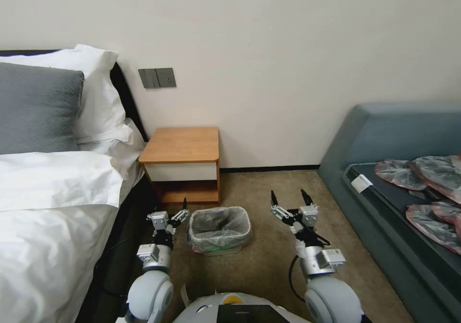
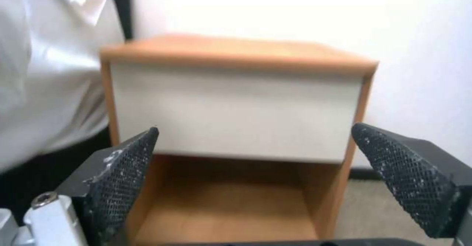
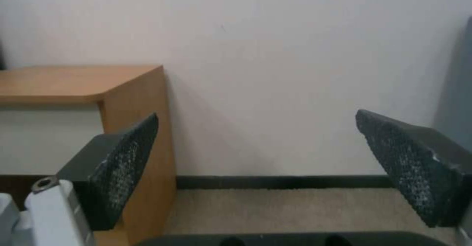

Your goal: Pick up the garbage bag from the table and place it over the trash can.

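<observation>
The garbage bag (image 1: 218, 221), crinkly grey plastic, lines the trash can (image 1: 214, 250) and folds over its rim; a strip of pale green side shows below it. The bin stands on the carpet in front of the table (image 1: 181, 143), whose orange-brown top is bare. My left gripper (image 1: 183, 209) hangs open just left of the bin, holding nothing. Open and holding nothing too, my right gripper (image 1: 288, 196) hovers a little to the bin's right. In the left wrist view the left gripper (image 2: 254, 130) faces the table's white drawer front (image 2: 236, 109). The right gripper (image 3: 258, 115) faces the wall beside the table (image 3: 73, 80).
A bed (image 1: 48, 208) with white linen and a grey pillow runs along the left, close to my left arm. A grey-blue sofa (image 1: 384, 136) on the right carries several more bags (image 1: 432, 193) with pinkish rims. Carpet floor lies between them.
</observation>
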`<state>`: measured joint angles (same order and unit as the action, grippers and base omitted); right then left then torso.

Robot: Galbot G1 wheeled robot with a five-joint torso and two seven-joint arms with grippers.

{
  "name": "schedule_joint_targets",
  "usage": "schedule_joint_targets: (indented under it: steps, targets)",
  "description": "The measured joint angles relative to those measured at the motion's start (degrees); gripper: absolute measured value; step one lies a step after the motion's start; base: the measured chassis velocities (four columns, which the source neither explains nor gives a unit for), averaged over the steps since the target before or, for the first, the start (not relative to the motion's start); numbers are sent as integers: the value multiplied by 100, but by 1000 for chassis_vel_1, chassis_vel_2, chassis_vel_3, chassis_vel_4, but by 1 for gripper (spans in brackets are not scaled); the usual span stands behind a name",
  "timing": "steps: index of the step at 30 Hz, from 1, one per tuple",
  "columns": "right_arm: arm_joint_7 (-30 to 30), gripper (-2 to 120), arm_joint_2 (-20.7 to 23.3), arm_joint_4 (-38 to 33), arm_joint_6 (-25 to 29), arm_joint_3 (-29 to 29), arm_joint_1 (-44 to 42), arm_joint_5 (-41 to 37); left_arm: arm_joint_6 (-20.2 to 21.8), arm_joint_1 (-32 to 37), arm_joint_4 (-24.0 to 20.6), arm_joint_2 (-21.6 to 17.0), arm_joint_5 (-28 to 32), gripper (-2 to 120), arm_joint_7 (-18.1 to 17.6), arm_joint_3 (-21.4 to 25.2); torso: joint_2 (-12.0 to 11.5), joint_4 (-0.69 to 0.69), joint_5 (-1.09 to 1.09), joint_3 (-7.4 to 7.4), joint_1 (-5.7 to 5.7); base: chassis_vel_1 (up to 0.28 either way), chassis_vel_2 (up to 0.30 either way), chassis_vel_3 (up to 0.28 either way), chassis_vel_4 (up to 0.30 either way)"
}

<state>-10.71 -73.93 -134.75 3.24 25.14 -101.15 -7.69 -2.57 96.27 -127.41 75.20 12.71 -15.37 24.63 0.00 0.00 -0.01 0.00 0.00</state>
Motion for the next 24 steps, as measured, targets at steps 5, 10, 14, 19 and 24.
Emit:
schedule_joint_targets:
  steps: [5,10,14,19,24]
  targets:
    - [432,100,-329,147,449,519,-448,-165,-125,214,-361,58,-49,100,729,408,0,-1,2,0,0,0,0,0,0]
    - [788,100,-612,268,803,888,-753,-301,-309,549,-644,129,-124,100,1180,1056,0,0,1,0,0,0,0,0,0]
    - [891,100,-771,240,963,955,-947,-346,-368,809,-810,190,-137,100,1293,1356,0,1,1,0,0,0,0,0,0]
    - [959,100,-944,162,1123,954,-1071,-290,-354,1131,-928,294,-195,100,1321,1271,0,-2,0,0,0,0,0,0,0]
    - [987,100,-986,74,1130,971,-1104,-253,-557,1986,-940,583,-314,100,1308,1060,0,2,1,0,0,0,0,0,0]
